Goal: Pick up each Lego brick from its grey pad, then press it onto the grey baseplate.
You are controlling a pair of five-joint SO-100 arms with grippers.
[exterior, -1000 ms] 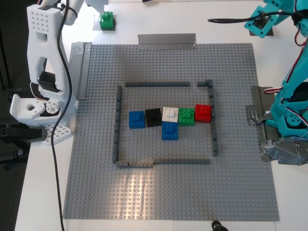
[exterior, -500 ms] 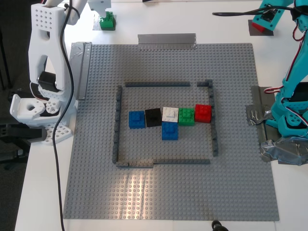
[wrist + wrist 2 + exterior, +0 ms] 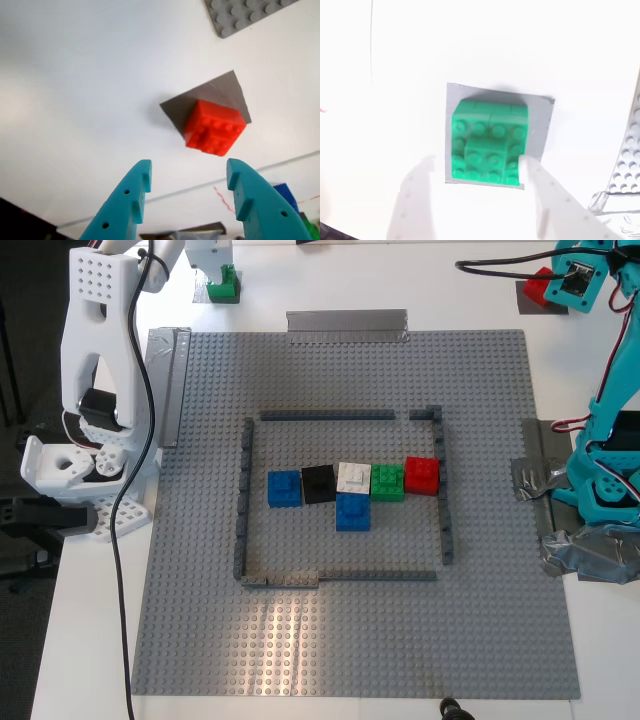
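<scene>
The green brick sat square on its grey pad, off the baseplate near the exterior view's top left corner. My second gripper hung over it with jaws apart; one white finger already lay at the brick's edge, the other stood clear on the opposite side, so the brick lay roughly between and just ahead of them. The red brick sat on its own pad at the exterior view's top right. My first gripper had its teal jaws spread, the red brick ahead of the gap and well apart from both tips. The second gripper looked nearer to a grasp.
</scene>
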